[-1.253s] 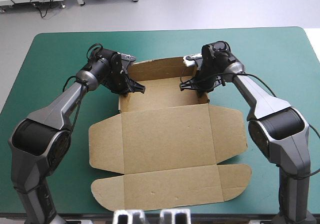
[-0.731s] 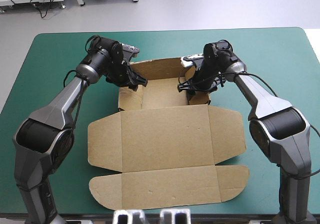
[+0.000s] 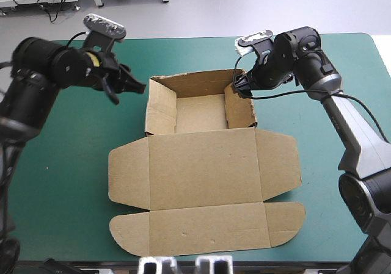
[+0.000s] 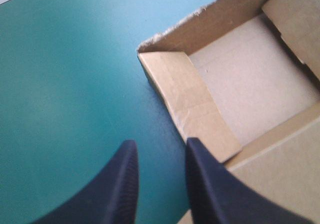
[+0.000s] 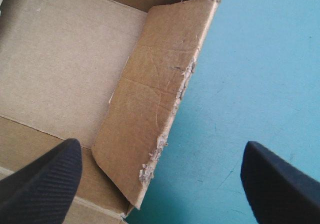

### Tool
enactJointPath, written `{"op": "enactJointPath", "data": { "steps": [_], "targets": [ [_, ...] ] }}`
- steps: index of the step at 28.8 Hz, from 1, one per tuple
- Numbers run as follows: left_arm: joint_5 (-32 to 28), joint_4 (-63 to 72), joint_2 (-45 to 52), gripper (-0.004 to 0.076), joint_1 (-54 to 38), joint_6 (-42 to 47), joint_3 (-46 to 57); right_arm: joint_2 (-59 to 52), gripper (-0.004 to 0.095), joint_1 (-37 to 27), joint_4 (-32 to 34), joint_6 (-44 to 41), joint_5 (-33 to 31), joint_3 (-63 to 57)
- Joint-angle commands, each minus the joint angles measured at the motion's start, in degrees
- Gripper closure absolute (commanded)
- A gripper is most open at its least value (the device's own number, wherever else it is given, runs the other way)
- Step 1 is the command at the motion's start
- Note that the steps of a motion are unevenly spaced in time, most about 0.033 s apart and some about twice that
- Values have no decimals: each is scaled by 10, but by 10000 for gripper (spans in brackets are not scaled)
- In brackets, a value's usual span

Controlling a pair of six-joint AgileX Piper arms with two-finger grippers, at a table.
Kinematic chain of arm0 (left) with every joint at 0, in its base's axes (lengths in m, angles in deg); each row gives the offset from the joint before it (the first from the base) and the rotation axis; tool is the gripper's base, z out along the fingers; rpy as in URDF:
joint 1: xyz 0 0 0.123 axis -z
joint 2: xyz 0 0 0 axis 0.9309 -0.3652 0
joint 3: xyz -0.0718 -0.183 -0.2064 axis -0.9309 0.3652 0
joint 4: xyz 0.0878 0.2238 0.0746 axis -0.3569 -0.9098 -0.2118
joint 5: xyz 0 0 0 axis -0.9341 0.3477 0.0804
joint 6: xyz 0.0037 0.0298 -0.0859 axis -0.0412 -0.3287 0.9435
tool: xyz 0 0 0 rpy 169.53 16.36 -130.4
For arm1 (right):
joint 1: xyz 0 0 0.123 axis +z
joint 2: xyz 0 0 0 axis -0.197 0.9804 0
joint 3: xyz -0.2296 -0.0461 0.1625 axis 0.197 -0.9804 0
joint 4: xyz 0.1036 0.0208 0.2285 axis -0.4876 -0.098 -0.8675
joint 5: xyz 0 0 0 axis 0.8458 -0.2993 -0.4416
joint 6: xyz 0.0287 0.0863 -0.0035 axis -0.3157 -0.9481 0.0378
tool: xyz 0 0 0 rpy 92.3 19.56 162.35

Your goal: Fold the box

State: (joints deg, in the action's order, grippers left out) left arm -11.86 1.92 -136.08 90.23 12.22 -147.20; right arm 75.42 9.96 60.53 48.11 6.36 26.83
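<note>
One view alone, the right wrist's, shows fraying on the box (image 5: 155, 84).

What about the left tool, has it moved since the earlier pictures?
Yes. The left tool has drawn back from the left wall of the box toward the left edge of the table.

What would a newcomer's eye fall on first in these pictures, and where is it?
First the brown box in the middle of the teal-green table: its far part stands as an open tray, and its lid lies flat toward the near edge. Then, at the tray's sides, the left gripper hangs open just outside the left wall, and the right gripper is wide open above the frayed right wall.
</note>
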Motion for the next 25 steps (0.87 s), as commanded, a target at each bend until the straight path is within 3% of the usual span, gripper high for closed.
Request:
{"op": "enactJointPath", "data": {
  "steps": [1, 4, 9, 14, 17, 20, 25],
  "targets": [
    [26, -14, 121, 722, 4, -34, 92, -32, 110, -2, -1, 8, -7, 17],
    [26, -39, 232, 731, 4, -31, 241, -21, 122, -2, -1, 8, -1, 17],
    [25, -45, 363, 731, 4, 8, 387, 17, 141, -2, -1, 4, 6, 17],
    [25, -45, 451, 731, 4, 41, 455, 74, 155, -2, -1, 2, 10, 17],
    [25, -45, 481, 731, 4, 55, 458, 103, 217, -2, -13, 2, 17, 17],
    [25, -45, 489, 731, 4, 59, 458, 125, 376, -2, -32, 2, 26, 17],
    [25, -44, 489, 731, 4, 77, 458, 136, 781, -2, -42, 8, 39, 17]
  ]
}}
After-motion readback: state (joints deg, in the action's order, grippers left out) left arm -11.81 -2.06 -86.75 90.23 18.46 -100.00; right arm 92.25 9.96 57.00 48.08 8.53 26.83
